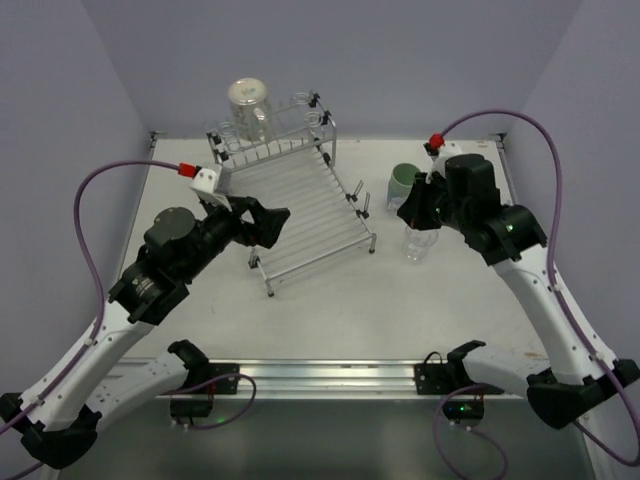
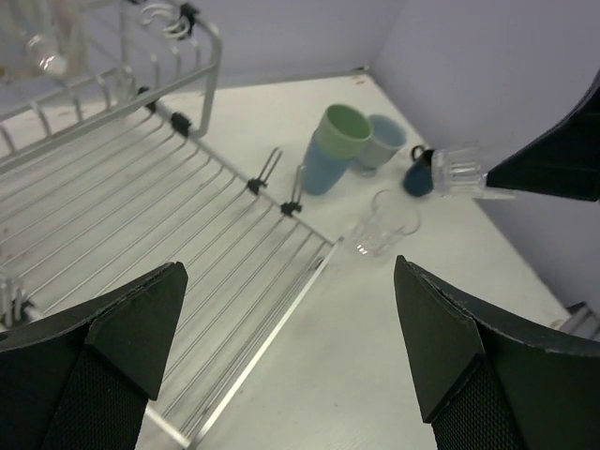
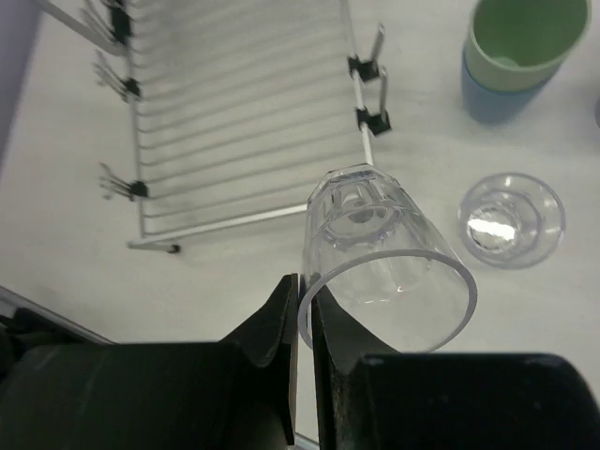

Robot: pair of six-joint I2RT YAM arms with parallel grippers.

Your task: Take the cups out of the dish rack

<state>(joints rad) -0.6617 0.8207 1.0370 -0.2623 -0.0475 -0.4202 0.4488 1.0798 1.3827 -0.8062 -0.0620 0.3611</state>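
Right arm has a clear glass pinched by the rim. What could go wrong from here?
1. The right gripper grips the held glass only by a thin pinch on its rim, and the glass hangs tilted; it might slip or pivot.
2. The standing glass is close by, with the green tumbler near; setting down could knock them.

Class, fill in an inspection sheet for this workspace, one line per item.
Surface: white table, no spills seen.
Job's things: dish rack with one clear vessel at its back rail; green tumbler nested in blue tumbler and a standing glass beside the rack.
Clutter: nothing seen.
Grippers: left tool open above the rack's near edge; right tool shut on held glass at its rim.
Cables: purple cables loop from both arms.
Surroundings: lavender walls.
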